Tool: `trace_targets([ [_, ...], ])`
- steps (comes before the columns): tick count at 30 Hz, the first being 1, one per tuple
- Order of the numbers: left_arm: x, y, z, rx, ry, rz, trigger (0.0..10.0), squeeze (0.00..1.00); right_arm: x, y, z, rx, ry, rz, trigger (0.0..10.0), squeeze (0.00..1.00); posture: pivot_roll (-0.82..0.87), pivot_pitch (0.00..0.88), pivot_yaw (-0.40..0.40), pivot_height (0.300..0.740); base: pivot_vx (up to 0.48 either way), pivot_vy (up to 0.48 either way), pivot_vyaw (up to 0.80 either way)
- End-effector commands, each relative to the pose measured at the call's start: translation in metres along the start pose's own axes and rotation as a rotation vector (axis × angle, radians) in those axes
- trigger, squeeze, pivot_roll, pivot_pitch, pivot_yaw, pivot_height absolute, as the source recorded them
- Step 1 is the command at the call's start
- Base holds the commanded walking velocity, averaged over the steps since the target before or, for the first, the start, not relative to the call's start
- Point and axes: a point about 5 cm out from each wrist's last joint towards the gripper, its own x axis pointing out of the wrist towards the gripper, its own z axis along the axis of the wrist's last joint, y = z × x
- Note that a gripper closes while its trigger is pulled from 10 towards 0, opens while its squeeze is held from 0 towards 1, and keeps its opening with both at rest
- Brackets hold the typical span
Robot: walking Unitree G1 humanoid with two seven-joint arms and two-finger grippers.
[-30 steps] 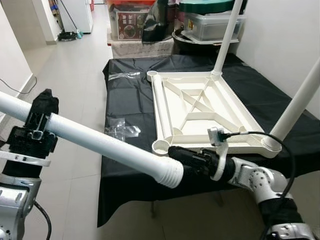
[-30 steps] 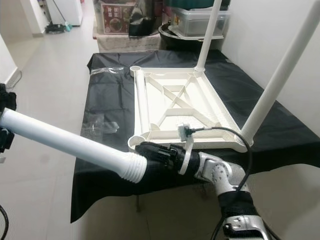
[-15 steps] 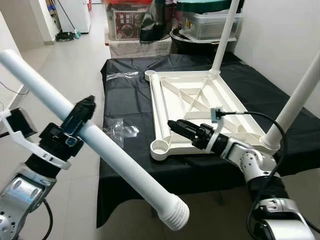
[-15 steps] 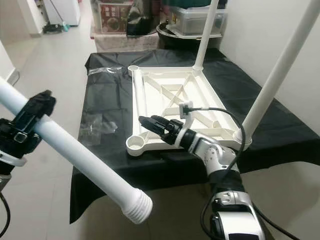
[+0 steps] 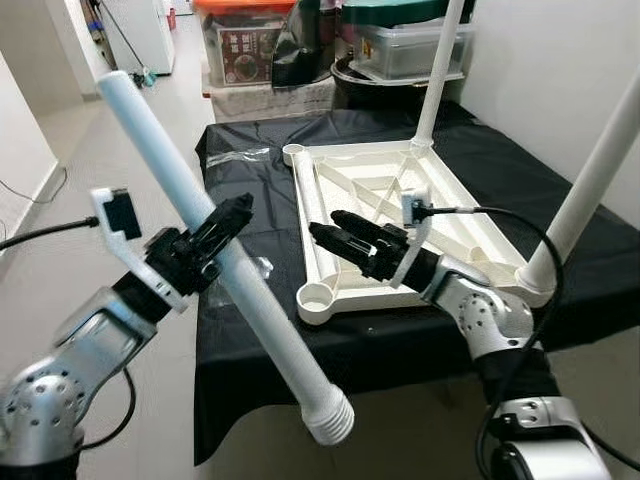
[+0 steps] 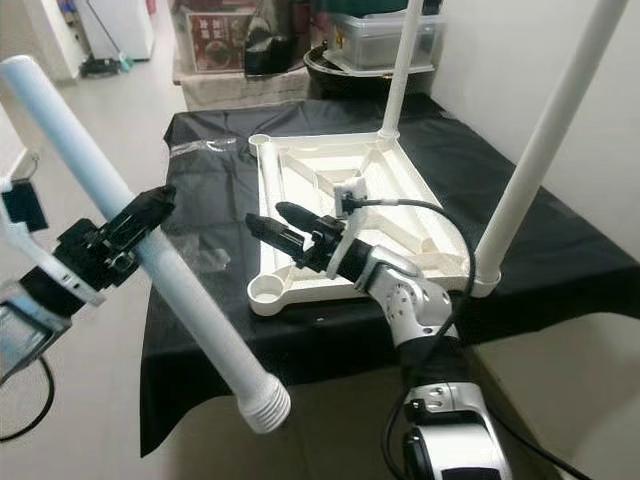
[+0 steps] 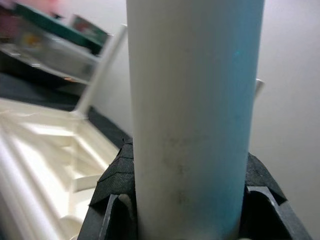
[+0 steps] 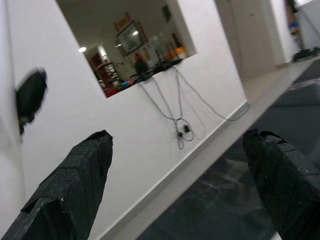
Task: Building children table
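- A white plastic children's table top (image 5: 400, 215) lies upside down on a low surface draped in a black cloth (image 5: 250, 200), with its ribbed underside facing up.
- Two white legs are already fitted and stand upright: one at the far corner (image 5: 435, 75), at about 1 o'clock in the head view, and one at the near right corner (image 5: 590, 190), at about 3 o'clock.
- The near left corner has an open round socket (image 5: 317, 296), just below centre, at about 6 o'clock. The far left corner socket (image 5: 292, 153) is also open.
- The left gripper (image 5: 228, 222) is at about 9 o'clock, with its black fingers pinched around a third white table leg (image 5: 205, 235) partway along its length.
- This leg slants across the view, its plain end high at about 11 o'clock and its ribbed end (image 5: 328, 420) low at about 6 o'clock, hanging in the air off the near edge of the cloth.
- In the left wrist view, the leg (image 7: 195, 115) sits clamped between the two black fingers (image 7: 112, 195).
- The right gripper (image 5: 335, 232) reaches in from about 4 o'clock and hovers over the left rail of the table top, near the open socket. Its fingers are spread apart and hold nothing.
- In the right wrist view, the two fingertips (image 8: 75, 175) stand wide apart, with a white wall beyond them.
- A crumpled clear plastic bag (image 6: 205, 258) lies on the cloth, left of the table top.
- Storage boxes (image 5: 250, 45) stand on a raised surface beyond the cloth, at about 12 o'clock.
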Motion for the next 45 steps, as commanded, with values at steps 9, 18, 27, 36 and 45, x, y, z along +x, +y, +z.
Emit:
trace_targets([
  [9, 0.01, -0.001, 0.0, 0.056, 0.069, -0.064, 10.0, 0.0, 0.016, 0.016, 0.011, -0.094, 0.024, 0.091, 10.0, 0.0, 0.03, 0.0, 0.021, 0.74, 0.0, 0.0, -0.25],
  [18, 0.022, -0.005, 0.001, 0.072, 0.129, -0.154, 10.0, 0.0, 0.013, 0.033, 0.011, -0.127, 0.17, 0.354, 10.0, 0.0, 0.04, 0.0, 0.019, 0.74, 0.0, 0.0, 0.0],
  [27, 0.027, -0.001, -0.005, 0.078, 0.161, -0.175, 10.0, 0.0, 0.002, 0.039, 0.007, -0.138, 0.277, 0.535, 10.0, 0.0, 0.04, 0.0, 0.01, 0.74, 0.0, 0.0, 0.0],
  [36, 0.04, 0.002, -0.005, 0.089, 0.156, -0.199, 10.0, 0.0, 0.013, 0.046, -0.007, -0.114, 0.352, 0.559, 10.0, 0.0, 0.04, 0.0, 0.013, 0.74, 0.0, 0.0, 0.0],
  [45, 0.05, 0.002, -0.005, 0.102, 0.153, -0.215, 10.0, 0.0, 0.022, 0.05, -0.022, -0.087, 0.426, 0.532, 10.0, 0.0, 0.04, 0.005, 0.009, 0.74, 0.0, 0.0, 0.0],
])
